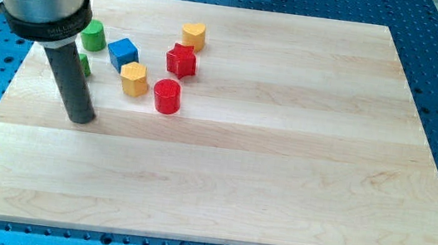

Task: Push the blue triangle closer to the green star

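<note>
The blue block (123,53) lay in the upper left of the frame; it read more as a cube than a clear triangle from this angle. Just left of it sat a green block (93,37), rounded in look, and a second green piece (85,64) peeked out from behind the rod, too hidden to tell its shape. My tip (80,118) rested on the wooden board (281,164) below and left of the blue block, apart from it, holding nothing, being a bare rod. Just below the blue block, nearly touching, was a yellow block (134,79). Further right stood a red cylinder (167,96), a red star-like block (181,60) and a yellow block (194,35) nearer the top.
</note>
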Controlling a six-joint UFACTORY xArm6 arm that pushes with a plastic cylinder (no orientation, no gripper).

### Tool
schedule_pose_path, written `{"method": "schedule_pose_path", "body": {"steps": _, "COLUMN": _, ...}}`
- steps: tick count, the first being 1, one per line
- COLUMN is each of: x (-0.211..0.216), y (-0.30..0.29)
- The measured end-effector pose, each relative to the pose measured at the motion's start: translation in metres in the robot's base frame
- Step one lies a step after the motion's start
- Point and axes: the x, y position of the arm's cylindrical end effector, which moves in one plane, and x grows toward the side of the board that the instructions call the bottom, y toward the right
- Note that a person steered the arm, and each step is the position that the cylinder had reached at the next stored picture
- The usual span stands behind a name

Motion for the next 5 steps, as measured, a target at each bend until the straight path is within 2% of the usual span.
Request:
{"method": "schedule_pose_path", "body": {"steps": 1, "x": -0.014, "y": -0.001}}
{"method": "schedule_pose_path", "body": {"steps": 5, "x": -0.021, "y": -0.017}}
